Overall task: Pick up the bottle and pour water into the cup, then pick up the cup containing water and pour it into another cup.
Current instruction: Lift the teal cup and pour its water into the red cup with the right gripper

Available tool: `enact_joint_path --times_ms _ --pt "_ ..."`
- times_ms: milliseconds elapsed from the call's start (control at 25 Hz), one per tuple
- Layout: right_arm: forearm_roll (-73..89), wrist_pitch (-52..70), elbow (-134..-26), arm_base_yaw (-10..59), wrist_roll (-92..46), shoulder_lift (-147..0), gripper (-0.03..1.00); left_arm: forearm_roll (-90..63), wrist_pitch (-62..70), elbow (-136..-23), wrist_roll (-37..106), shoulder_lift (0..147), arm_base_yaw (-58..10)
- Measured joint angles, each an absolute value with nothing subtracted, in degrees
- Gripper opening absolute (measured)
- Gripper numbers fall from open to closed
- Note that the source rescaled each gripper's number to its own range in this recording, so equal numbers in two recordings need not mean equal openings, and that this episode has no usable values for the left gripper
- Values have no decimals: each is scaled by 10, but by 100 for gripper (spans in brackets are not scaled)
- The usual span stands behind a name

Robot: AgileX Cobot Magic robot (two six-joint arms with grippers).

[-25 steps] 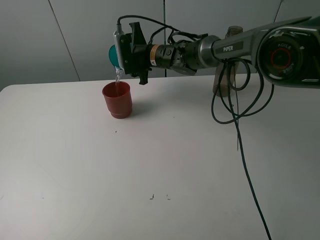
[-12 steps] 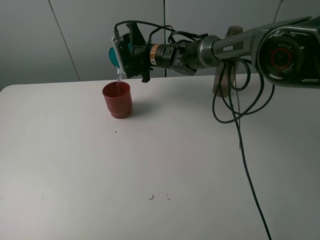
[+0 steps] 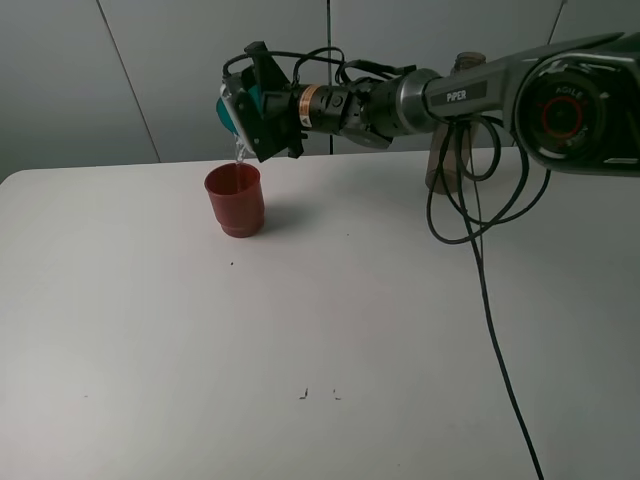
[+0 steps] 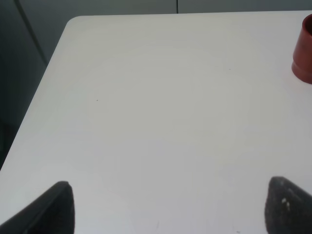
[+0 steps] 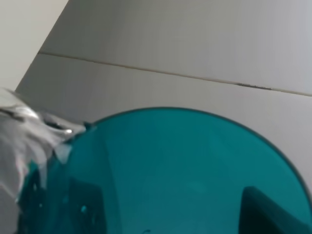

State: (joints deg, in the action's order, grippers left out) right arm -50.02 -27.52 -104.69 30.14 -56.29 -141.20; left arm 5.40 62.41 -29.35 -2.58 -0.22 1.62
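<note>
desk (image 3: 300,330): front half and left side open for passage. obstacles: red cup (image 3: 235,199) near far edge, left of middle; right arm (image 3: 400,100) spanning above far edge; bottle (image 3: 450,150) toward far right corner.

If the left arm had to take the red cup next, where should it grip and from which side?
Judging by its shape, grip the red cup across the wide upper wall, not the narrower stepped base. It stands upright under the tilted teal cup, so come in level from the open left side; the left hand is open.
</note>
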Motion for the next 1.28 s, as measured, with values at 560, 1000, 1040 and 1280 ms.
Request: enact_joint_path --times_ms 560,1000,1040,1280 --pt "-500 -314 -1048 301 -643 -1412 5 54 624 -294 -27 -2 16" --pt "-504 -336 -1048 301 -656 -1412 5 54 624 -294 -26 -2 16" --pt "-505 -336 -1048 301 -657 -1412 5 54 624 -294 -26 -2 16" --pt "-505 -337 -1048 301 -636 -1412 5 54 624 -294 -25 -2 16"
